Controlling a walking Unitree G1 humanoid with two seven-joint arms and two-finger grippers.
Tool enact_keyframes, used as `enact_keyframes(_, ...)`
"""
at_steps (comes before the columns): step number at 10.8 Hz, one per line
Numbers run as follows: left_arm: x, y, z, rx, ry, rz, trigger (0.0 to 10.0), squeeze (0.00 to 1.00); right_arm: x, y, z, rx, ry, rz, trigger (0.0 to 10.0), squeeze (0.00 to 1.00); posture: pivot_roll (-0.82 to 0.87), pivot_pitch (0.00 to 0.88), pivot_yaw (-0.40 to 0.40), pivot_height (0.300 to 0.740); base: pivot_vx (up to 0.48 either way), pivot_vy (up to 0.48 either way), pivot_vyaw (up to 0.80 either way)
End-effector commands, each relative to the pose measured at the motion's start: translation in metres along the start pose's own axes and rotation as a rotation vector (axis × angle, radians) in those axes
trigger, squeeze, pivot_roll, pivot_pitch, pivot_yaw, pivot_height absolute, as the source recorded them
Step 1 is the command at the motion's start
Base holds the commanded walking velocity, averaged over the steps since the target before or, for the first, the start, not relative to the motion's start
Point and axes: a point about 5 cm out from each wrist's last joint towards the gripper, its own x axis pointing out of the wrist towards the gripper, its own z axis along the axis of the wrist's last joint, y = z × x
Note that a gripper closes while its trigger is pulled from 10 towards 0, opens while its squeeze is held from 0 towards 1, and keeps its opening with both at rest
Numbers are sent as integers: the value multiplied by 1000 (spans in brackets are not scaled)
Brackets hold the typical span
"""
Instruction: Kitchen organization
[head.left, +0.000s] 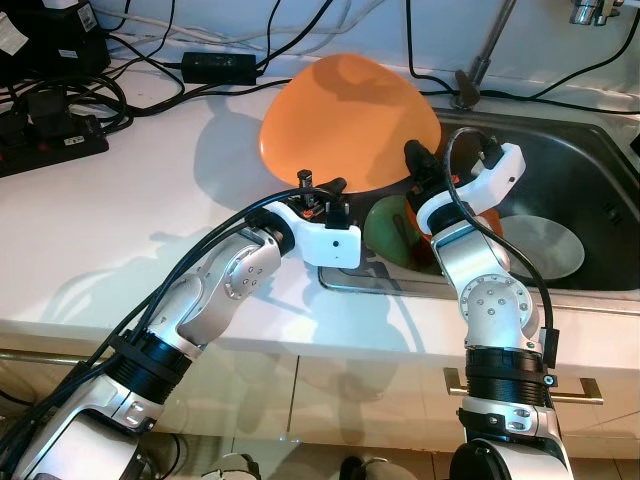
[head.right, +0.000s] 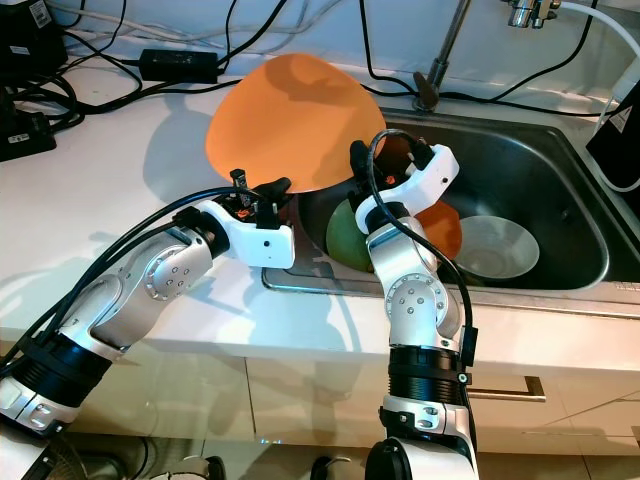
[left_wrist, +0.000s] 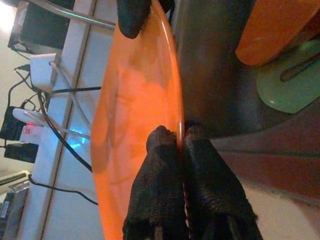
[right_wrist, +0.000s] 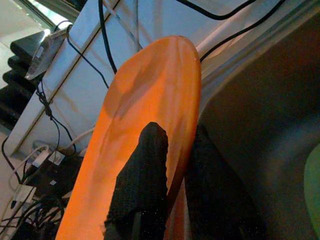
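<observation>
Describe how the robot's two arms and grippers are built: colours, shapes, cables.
Both arms are silver metal with rounded joints and black bands. Black cables run along the left arm; one loops over the right arm. Each wrist has a white housing. The left gripper and right gripper have long black textured fingers.

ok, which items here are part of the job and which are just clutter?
In play: orange plate, pinched at its rim by left gripper and right gripper; sink holding green plate and white bowl.

Clutter: power adapter, cables, tap.
</observation>
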Motion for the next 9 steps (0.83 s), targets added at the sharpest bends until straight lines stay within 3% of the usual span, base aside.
enact_keyframes(1,-1,20,4,12,-21,104,10000,0,0,-6,-3,4,10,-40,0,0,12,78,-113,740,0,0,0)
enact_keyframes(2,-1,20,4,-6,-23,111,10000,1000,0,-6,-3,9,9,-41,0,0,11,77,-111,740,0,0,0)
enact_keyframes(9,-2,17,5,-38,-29,94,10000,1000,1,-22,20,105,-137,-152,0,0,12,76,-111,740,0,0,0)
